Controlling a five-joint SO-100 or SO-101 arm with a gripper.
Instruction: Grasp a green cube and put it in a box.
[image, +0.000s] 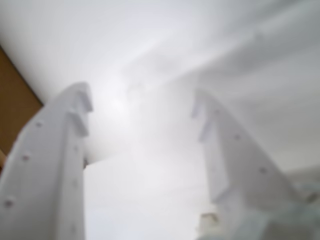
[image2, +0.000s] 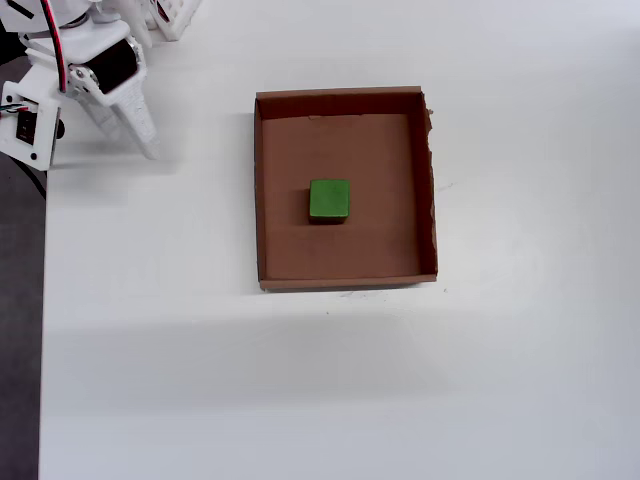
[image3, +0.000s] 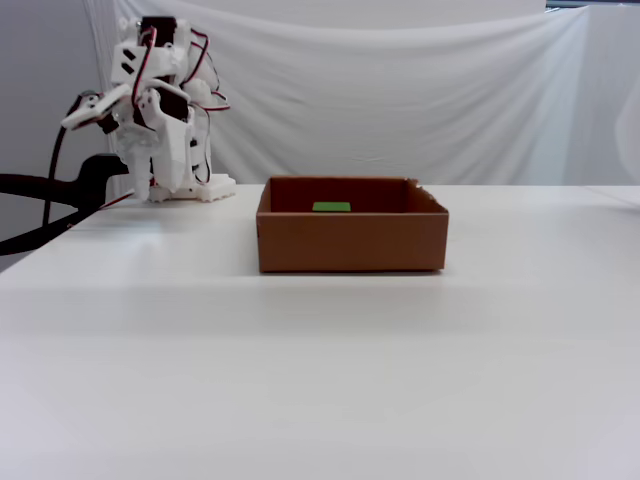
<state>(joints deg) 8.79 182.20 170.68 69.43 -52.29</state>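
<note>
The green cube (image2: 329, 199) lies flat on the floor of the brown cardboard box (image2: 340, 96), near its middle. In the fixed view only the cube's top (image3: 331, 207) shows above the box's front wall (image3: 350, 242). My gripper (image2: 143, 128) is folded back at the table's far left corner in the overhead view, well away from the box. In the blurred wrist view its two white fingers (image: 141, 97) stand apart with nothing between them.
The arm's base (image3: 185, 190) stands at the back left of the white table (image2: 300, 380). A dark strip (image2: 20, 320) marks the table's left edge. A blurred brown patch (image: 15, 102) shows at the wrist view's left edge.
</note>
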